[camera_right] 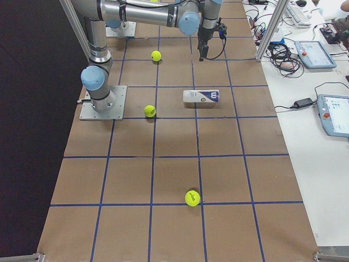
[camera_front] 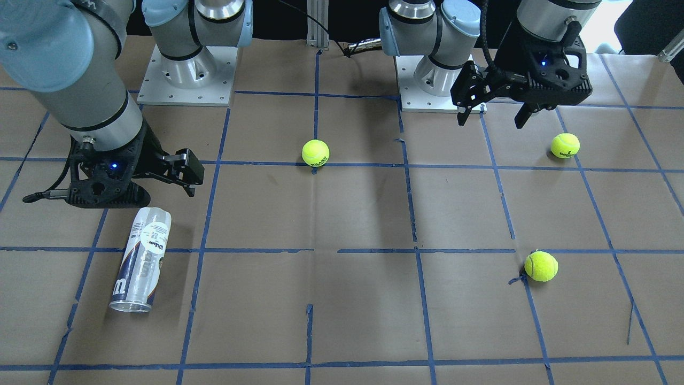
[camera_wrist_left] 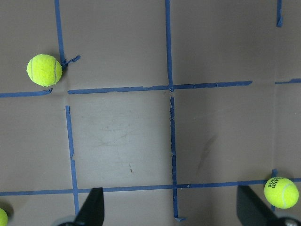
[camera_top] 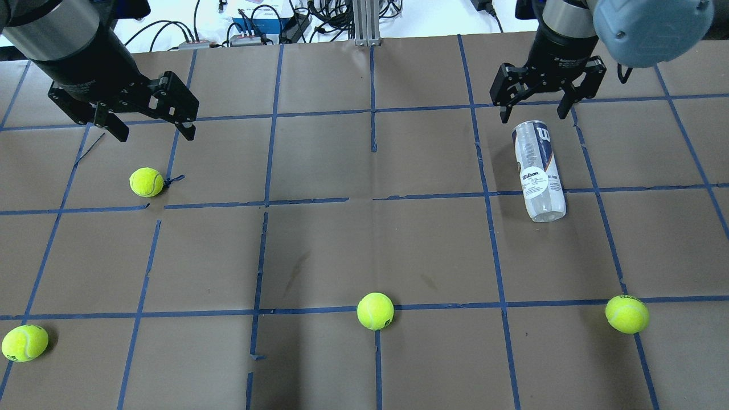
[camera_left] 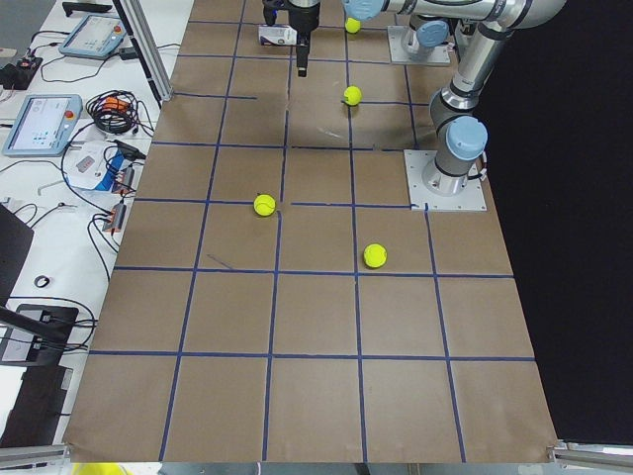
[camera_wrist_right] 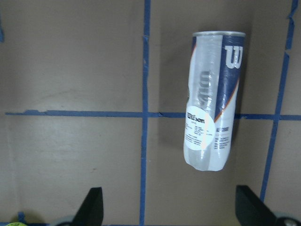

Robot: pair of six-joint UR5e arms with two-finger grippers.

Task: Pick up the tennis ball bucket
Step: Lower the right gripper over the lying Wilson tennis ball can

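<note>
The work is at the approach stage: nothing is grasped yet. The tennis ball bucket lies on its side on the table, in the upper right of the overhead view. Its silver-rimmed end points toward the top of the frame.

The right gripper hangs high above the table, nearer the bucket's other end, its jaws spread wide and empty. In the right wrist view the bucket sits in the upper right of the frame. It runs lengthwise up the picture, nearer the right-hand fingertip than the left-hand one. The jaws therefore already span the bucket's width rather than its length.

I judge that the next move calls for a small sideways shift to centre the bucket between the jaws. A travel along its length toward the middle would follow, then a descent and a squeeze across the round body before raising it. A smooth clear cylinder may roll or slip if pinched off-centre.

The left gripper, in the upper left, is likewise wide open and holds nothing, with a tennis ball just below it.
</note>
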